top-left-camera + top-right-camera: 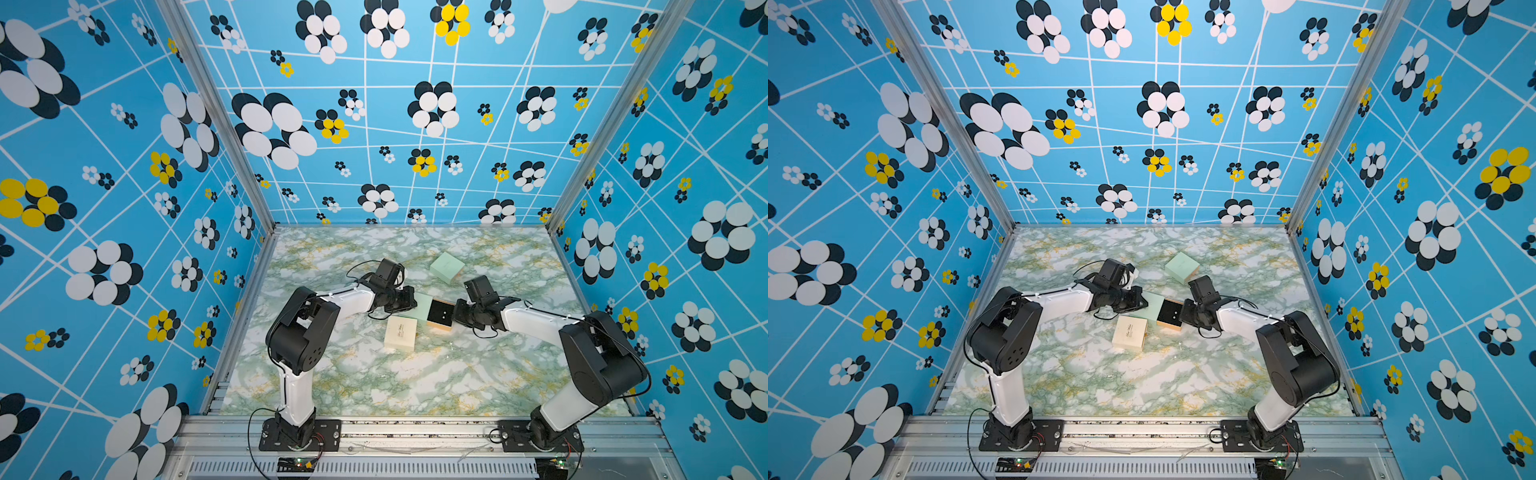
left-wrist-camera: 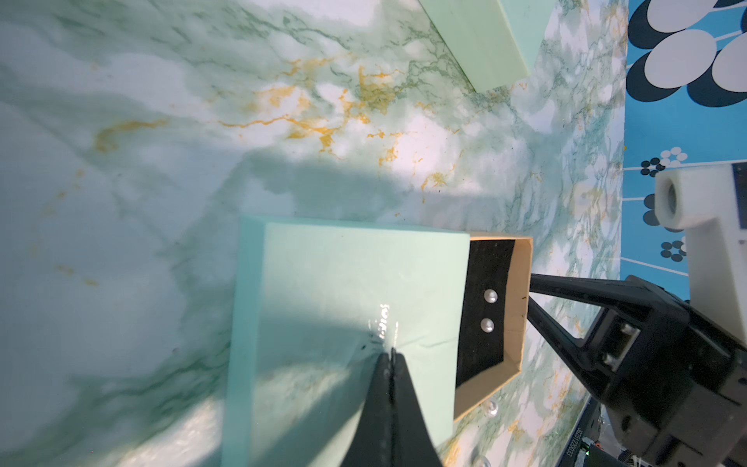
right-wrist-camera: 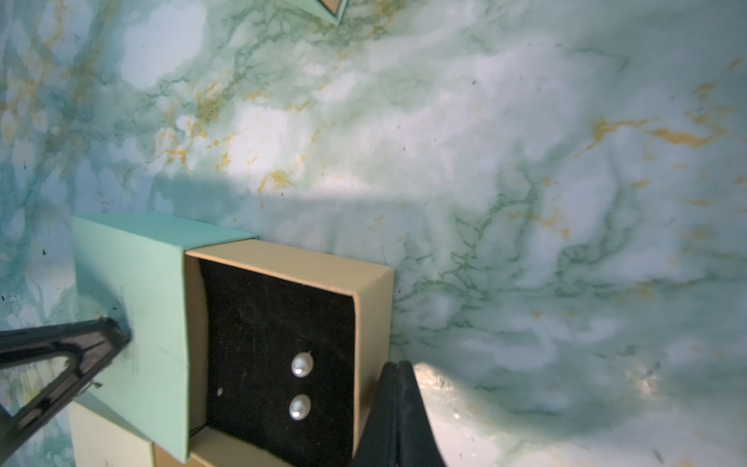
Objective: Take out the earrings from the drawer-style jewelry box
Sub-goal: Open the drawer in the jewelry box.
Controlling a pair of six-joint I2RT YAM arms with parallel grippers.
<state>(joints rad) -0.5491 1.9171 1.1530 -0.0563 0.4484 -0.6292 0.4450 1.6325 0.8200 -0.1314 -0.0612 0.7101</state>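
Note:
The drawer-style jewelry box lies mid-table in both top views. Its mint-green sleeve [image 1: 422, 305] [image 1: 1152, 305] has a tan drawer [image 1: 440, 316] [image 1: 1170, 314] slid out to the right. On the drawer's black pad sit two pearl-like earrings [image 3: 302, 364] [image 2: 490, 296], side by side. My left gripper [image 2: 391, 356] [image 1: 412, 301] is shut, with its tips resting on top of the sleeve [image 2: 343, 291]. My right gripper [image 3: 398, 366] [image 1: 456, 316] is shut too, tips against the outer wall of the drawer [image 3: 374, 323], with nothing seen between them.
A second mint-green box [image 1: 446, 268] lies behind the open one. A cream box [image 1: 401, 333] lies just in front of it, touching the sleeve. Two small round glinting bits [image 2: 491, 407] lie on the marble beside the drawer. Patterned walls close in three sides.

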